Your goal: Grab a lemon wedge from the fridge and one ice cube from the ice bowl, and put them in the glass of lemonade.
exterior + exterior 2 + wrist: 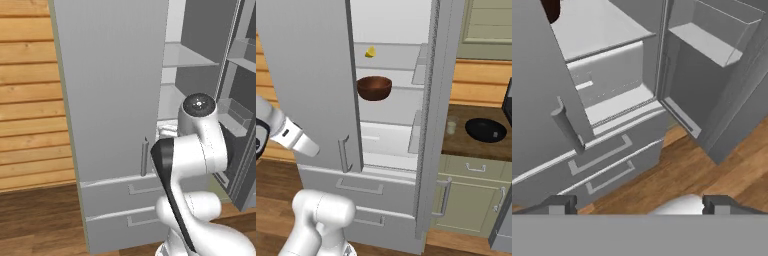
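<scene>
The grey fridge [306, 75] has its left door shut and its right door [428, 115] swung open. A small yellow lemon wedge [370, 51] lies on an upper shelf inside. On the wooden counter right of the fridge stand the glass of lemonade [451, 125] and the black ice bowl [485, 129]. In the hand view my gripper [639, 204] is open, its fingertips [562, 203] wide apart with nothing between them. It hangs in front of the fridge [537, 100], looking at its lower shelves and the two drawers [602, 155].
A brown bowl [374, 87] sits on the shelf below the lemon wedge. The open door [712, 65] with its bins stands to the right. The left door's bar handle [567, 127] juts out close by. Olive-green cabinets [471, 200] sit under the counter, above wood floor [712, 165].
</scene>
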